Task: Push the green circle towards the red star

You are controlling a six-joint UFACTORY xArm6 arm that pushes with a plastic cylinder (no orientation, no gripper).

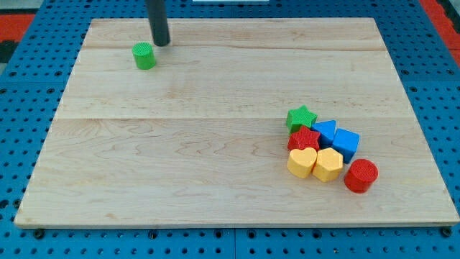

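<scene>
The green circle [144, 55] stands alone near the view's top left of the wooden board [180, 144]. My tip [161, 43] is just to the circle's upper right, close to it with a small gap. The red star [305, 139] sits in a cluster at the view's lower right, far from the green circle.
Around the red star are a green star [301, 117], two blue blocks [325, 132] [346, 143], a yellow heart [302, 162], a yellow hexagon-like block [328, 165] and a red circle [361, 175]. Blue pegboard [29, 86] surrounds the board.
</scene>
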